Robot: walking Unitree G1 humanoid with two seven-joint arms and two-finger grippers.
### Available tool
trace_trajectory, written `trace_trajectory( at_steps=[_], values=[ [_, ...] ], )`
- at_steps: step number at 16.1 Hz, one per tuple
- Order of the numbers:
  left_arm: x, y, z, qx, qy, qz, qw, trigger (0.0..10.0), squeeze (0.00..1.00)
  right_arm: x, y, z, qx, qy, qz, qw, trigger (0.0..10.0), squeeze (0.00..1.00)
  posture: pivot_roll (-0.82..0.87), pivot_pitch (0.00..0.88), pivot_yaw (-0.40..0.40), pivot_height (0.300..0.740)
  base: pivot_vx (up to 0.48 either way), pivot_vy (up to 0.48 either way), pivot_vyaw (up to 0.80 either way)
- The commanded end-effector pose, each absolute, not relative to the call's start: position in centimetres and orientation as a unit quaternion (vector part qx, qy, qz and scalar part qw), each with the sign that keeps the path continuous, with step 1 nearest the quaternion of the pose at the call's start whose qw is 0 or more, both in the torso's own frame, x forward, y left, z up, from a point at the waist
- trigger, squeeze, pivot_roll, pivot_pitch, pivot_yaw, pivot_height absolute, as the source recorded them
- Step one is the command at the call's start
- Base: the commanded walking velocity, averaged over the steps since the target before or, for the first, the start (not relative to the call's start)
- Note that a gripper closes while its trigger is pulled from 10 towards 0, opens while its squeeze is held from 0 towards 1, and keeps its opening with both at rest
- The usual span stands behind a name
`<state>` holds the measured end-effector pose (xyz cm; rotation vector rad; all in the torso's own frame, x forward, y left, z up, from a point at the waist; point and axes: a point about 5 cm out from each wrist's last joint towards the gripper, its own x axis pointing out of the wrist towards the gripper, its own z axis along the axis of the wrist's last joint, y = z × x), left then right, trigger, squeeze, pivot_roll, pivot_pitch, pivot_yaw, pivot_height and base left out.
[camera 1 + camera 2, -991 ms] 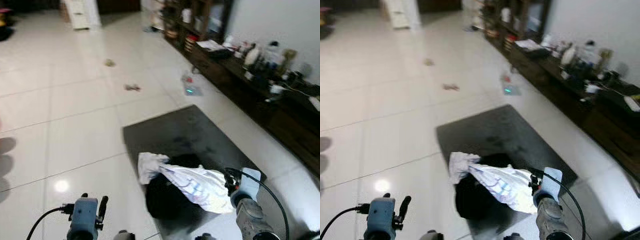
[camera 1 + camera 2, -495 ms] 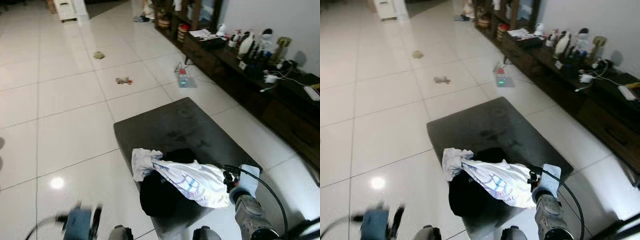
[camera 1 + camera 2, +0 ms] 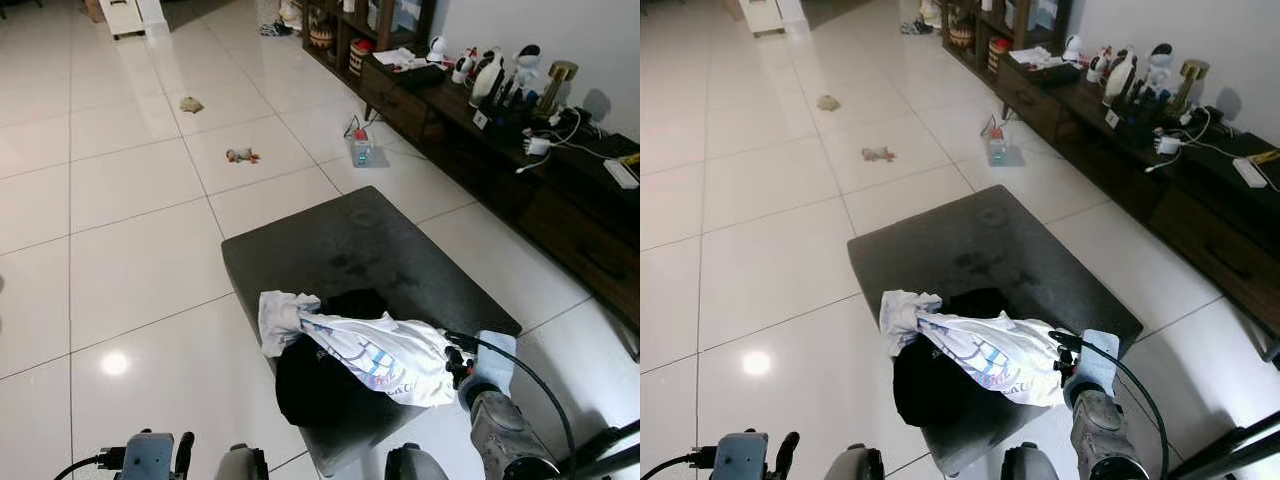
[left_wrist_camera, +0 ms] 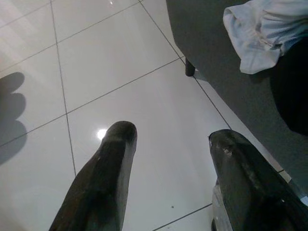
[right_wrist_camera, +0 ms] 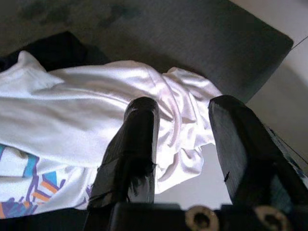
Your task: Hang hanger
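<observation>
A white shirt with a coloured print lies crumpled on a low dark grey table, over a black garment. My right gripper is at the shirt's right end, by the table's right corner. In the right wrist view its fingers stand apart over the white cloth, so the right gripper is open. My left gripper hangs low over the white floor tiles left of the table, open and holding nothing. I see no hanger.
A long dark sideboard with bottles, figurines and cables runs along the right wall. Small items lie on the tiles beyond the table: a toy, a scrap, a bottle. A dark rod crosses the bottom right corner.
The camera has shifted, so the table now sits more central. My left arm has sunk lower in the picture. The right gripper stays at the shirt's end.
</observation>
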<state>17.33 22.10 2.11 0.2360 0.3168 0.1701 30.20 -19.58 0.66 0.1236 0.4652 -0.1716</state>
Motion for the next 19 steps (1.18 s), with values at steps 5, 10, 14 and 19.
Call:
trace_trajectory(
  at_steps=[5,10,14,19],
  values=[
    [16.7,22.0,2.0,0.113,0.163,0.087,0.976,10.0,0.0,29.3,-19.8,-0.3,0.058,0.254,-0.09,0.961,10.0,0.0,0.09,0.171,-0.015,0.615,0.29,0.0,0.23],
    [17.6,22.1,2.3,0.109,0.147,0.091,0.979,10.0,0.0,28.3,-20.3,-1.2,0.047,0.279,-0.101,0.954,10.0,0.0,0.11,0.109,-0.01,0.615,0.166,0.0,0.0],
    [17.3,22.6,2.5,0.108,0.146,0.102,0.978,10.0,0.0,27.9,-21.8,-1.3,0.07,0.273,-0.169,0.945,10.0,0.0,0.13,0.089,0.002,0.615,0.0,0.0,0.0],
    [15.9,24.1,3.0,0.119,0.15,0.115,0.975,10.0,0.0,27.3,-22.6,-1.5,0.088,0.275,-0.207,0.935,10.0,1.0,0.17,0.101,0.036,0.615,0.0,0.0,0.0]
  ],
)
